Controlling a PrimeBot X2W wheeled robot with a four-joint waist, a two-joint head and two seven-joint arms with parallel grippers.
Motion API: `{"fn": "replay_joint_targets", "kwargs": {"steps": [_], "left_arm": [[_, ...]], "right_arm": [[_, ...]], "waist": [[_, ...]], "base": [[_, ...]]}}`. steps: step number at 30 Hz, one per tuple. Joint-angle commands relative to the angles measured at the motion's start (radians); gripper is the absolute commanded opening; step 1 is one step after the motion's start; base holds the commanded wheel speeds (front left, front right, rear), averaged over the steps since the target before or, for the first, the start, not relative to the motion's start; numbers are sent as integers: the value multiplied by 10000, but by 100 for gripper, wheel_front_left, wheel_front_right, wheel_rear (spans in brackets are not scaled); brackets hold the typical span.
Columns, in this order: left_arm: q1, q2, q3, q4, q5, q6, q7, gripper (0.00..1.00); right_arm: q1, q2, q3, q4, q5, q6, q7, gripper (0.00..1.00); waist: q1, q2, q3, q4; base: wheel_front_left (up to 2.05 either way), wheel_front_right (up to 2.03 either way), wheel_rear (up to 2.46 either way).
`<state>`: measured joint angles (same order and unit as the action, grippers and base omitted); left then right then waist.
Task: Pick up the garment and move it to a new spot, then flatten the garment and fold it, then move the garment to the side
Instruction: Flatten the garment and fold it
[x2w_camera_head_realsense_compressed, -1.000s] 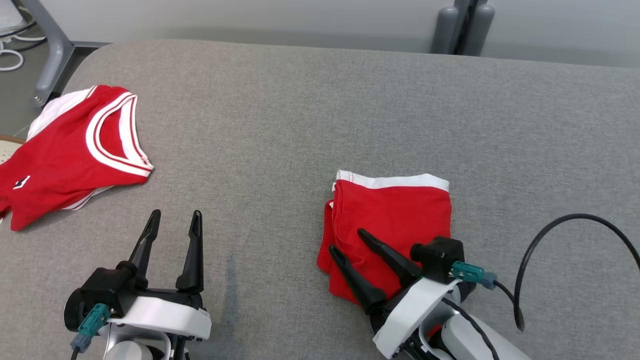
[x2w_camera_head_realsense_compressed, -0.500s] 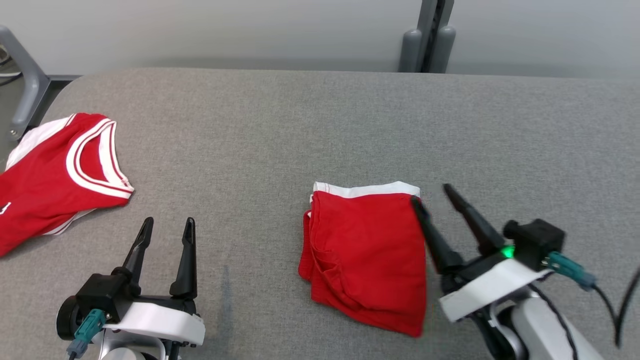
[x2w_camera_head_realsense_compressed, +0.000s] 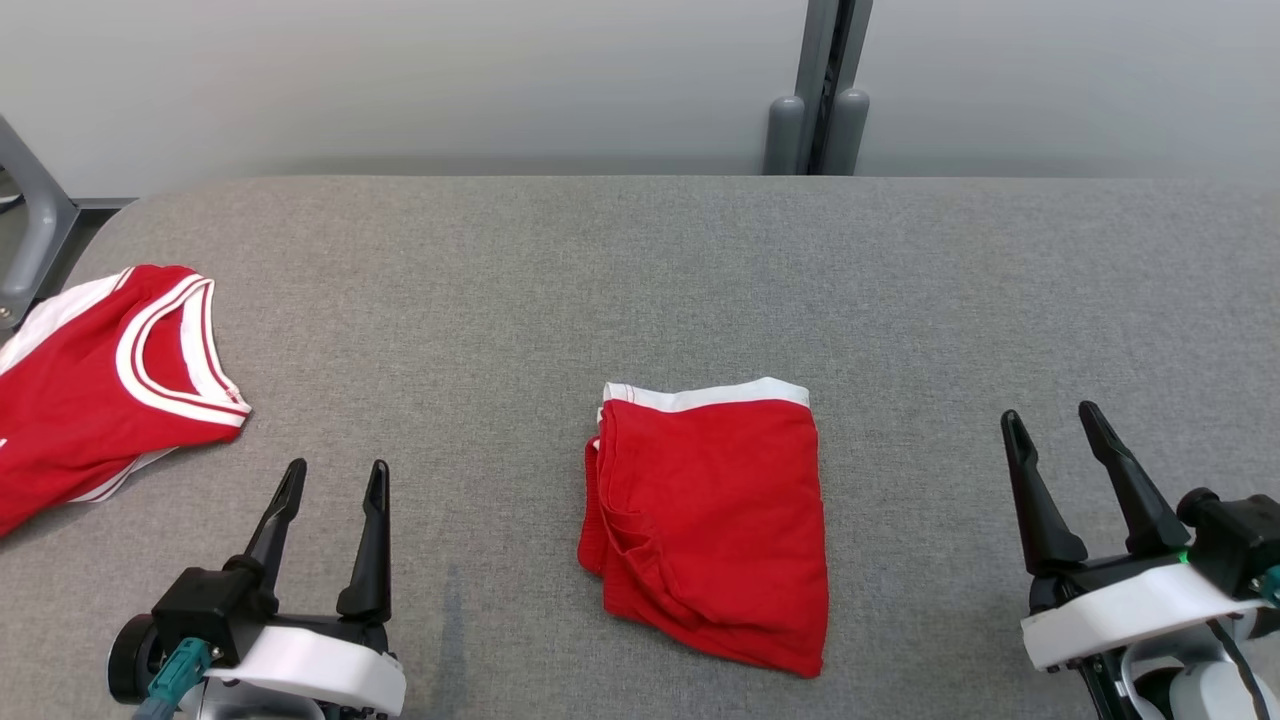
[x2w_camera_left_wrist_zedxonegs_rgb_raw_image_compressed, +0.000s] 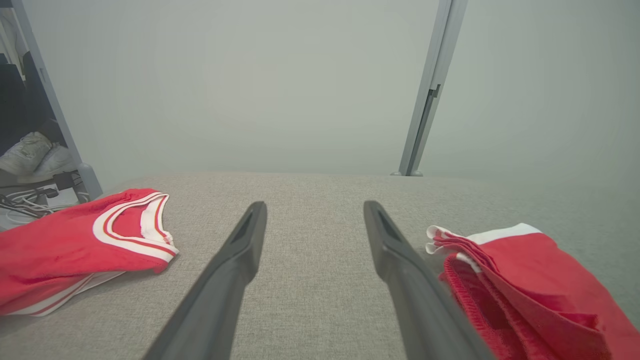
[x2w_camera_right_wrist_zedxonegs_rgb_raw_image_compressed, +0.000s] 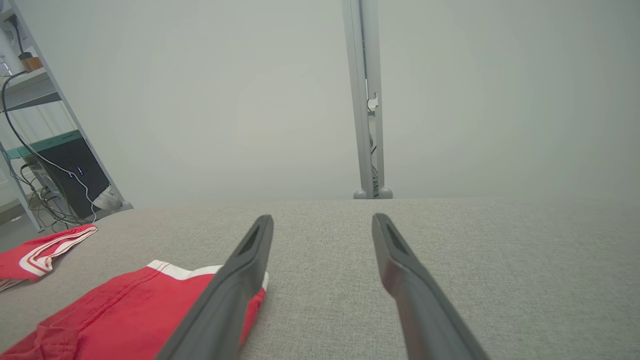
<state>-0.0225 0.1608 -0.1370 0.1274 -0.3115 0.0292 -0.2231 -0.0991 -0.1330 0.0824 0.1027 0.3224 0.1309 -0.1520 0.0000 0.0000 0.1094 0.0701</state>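
With both pairs of long dark fingers spread as wide as they go and nothing between them, neither arm has hold of anything. Left gripper (x2w_camera_head_realsense_compressed: 338, 468) sits near left, right gripper (x2w_camera_head_realsense_compressed: 1049, 412) near right, both well above the grey fabric-covered table (x2w_camera_head_realsense_compressed: 640, 260), fingers pointing to the far side. They don't touch the fabric.

Between them, near the middle of the table, lies the folded red garment with a white waistband (x2w_camera_head_realsense_compressed: 710, 520). It is a compact rectangle with the white band on its far edge and the layered, slightly bunched edges on its left. It is clear of both grippers, about midway between them.

The arms look parked wide apart to leave the bundle clear, so folding seems done. Moving it aside probably remains.

A red jersey with a white-trimmed neck (x2w_camera_head_realsense_compressed: 90, 410) lies flat at the table's left edge, well apart, likely marking the set-aside spot. A grey upright post (x2w_camera_head_realsense_compressed: 820, 110) stands behind the far edge.
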Motion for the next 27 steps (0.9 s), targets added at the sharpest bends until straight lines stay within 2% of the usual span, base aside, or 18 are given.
{"fn": "replay_joint_targets", "kwargs": {"steps": [1,9,21,22,23,24,27], "left_arm": [[147,73,19,-68,-56,75,12,100],[11,111,-54,-184,-55,126,79,100],[-116,232,-92,-306,-68,199,31,100],[-121,238,-102,-310,-68,200,18,100],[-118,241,-111,-314,-71,204,9,100],[-139,242,-117,-309,-74,207,3,100],[-246,242,-140,-314,-89,206,-27,100]], "right_arm": [[167,14,-115,-182,-95,-2,64,100],[491,228,-477,-745,-327,-2,339,100],[480,310,-591,-816,-602,-2,522,100],[462,311,-595,-801,-614,-2,530,58],[438,299,-598,-771,-644,-2,559,23],[396,283,-557,-738,-642,-2,578,0],[231,261,-159,-651,-773,-2,657,0]], "waist": [[0,0,-10,-13],[0,0,121,24],[0,0,283,225],[0,0,303,259],[0,0,328,298],[0,0,354,339],[0,0,439,477]], "base": [[0,0,0],[0,0,0],[0,0,0],[0,0,0],[0,0,0],[0,0,0],[0,0,0]]}}
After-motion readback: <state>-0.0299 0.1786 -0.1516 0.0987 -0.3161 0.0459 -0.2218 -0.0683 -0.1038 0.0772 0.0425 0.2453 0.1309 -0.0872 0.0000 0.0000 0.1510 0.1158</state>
